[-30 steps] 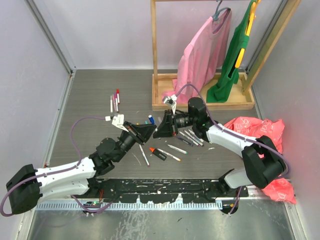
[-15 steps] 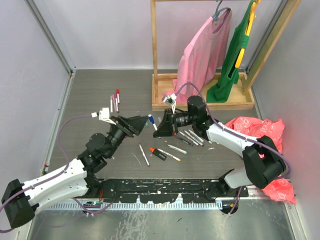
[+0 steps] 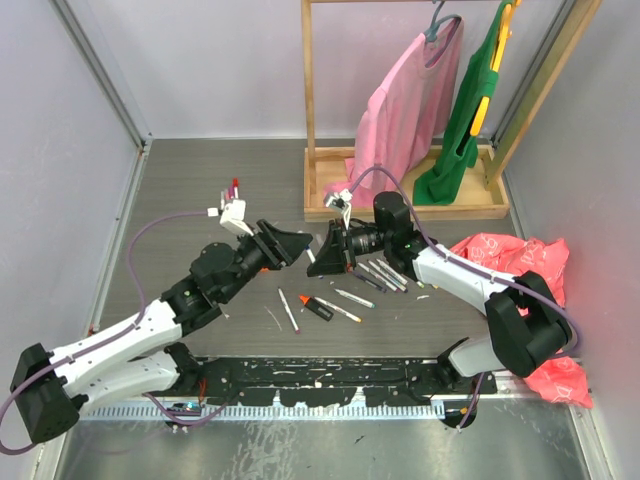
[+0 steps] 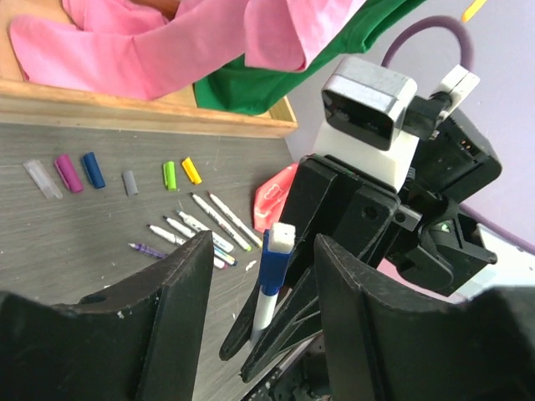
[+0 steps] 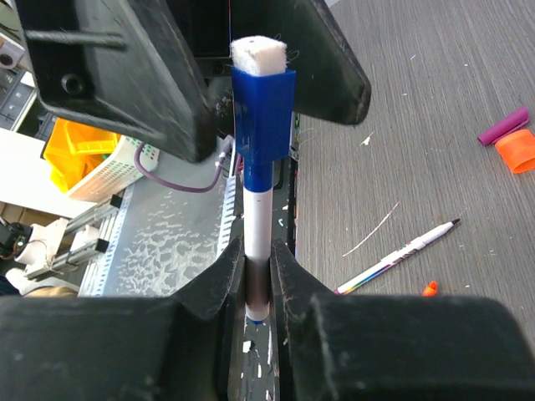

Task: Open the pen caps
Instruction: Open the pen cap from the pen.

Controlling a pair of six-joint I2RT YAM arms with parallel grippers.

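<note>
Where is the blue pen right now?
In the right wrist view the blue pen stands dead centre, clamped in the right gripper, its blue end poking up between the open jaws of the left gripper.

Six pen caps [image 4: 93,169] in one row, two hanging garments [image 3: 405,110] (one pink, one green)

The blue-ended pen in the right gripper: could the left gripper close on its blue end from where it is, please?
Probably yes: the left gripper stands open either side of the pen, with nothing between.
</note>
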